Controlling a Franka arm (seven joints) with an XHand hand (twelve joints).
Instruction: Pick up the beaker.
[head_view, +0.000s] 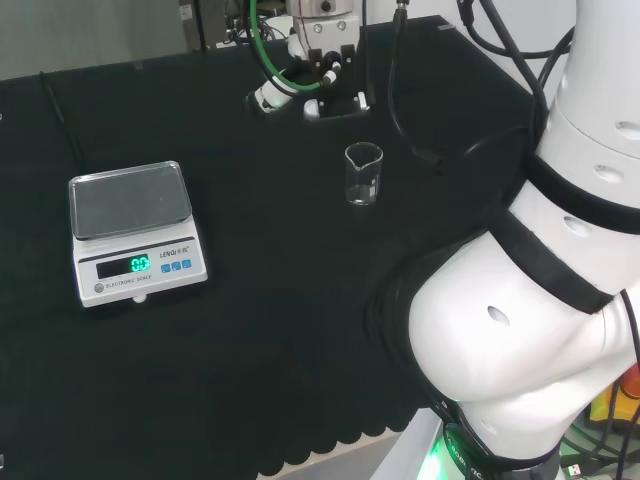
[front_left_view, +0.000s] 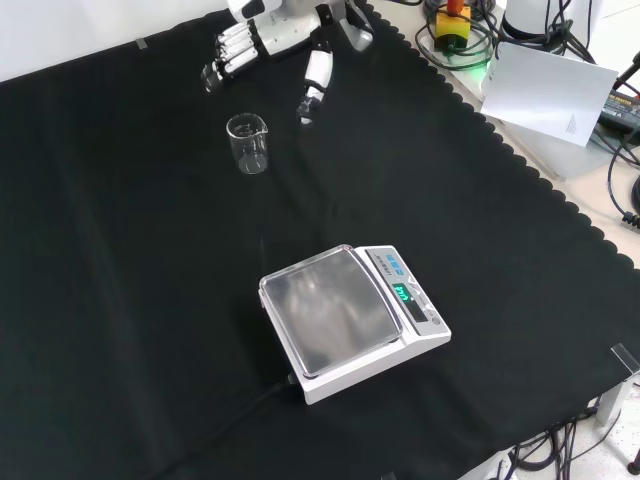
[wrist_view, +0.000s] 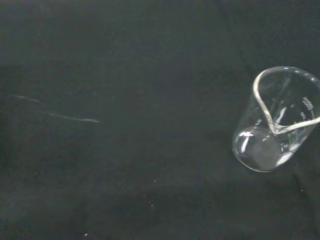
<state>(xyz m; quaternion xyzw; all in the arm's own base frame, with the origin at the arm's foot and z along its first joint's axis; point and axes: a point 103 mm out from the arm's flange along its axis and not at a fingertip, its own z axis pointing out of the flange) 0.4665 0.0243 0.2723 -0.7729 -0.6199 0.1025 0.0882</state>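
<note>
Scale: we are seeing it sitting nearest us in the front view, on the black cloth covering the counter, its display glowing green.
Beaker: we are watching it standing upright and apparently empty on the cloth, beyond the scale in the front view; the wrist view is showing it close, spout turned toward us.
Hand: we are catching it hovering at the top of the front view, near the beaker but apart from it.
Fingers: we are seeing them spread and relaxed, thumb out to the side, holding nothing.
</note>
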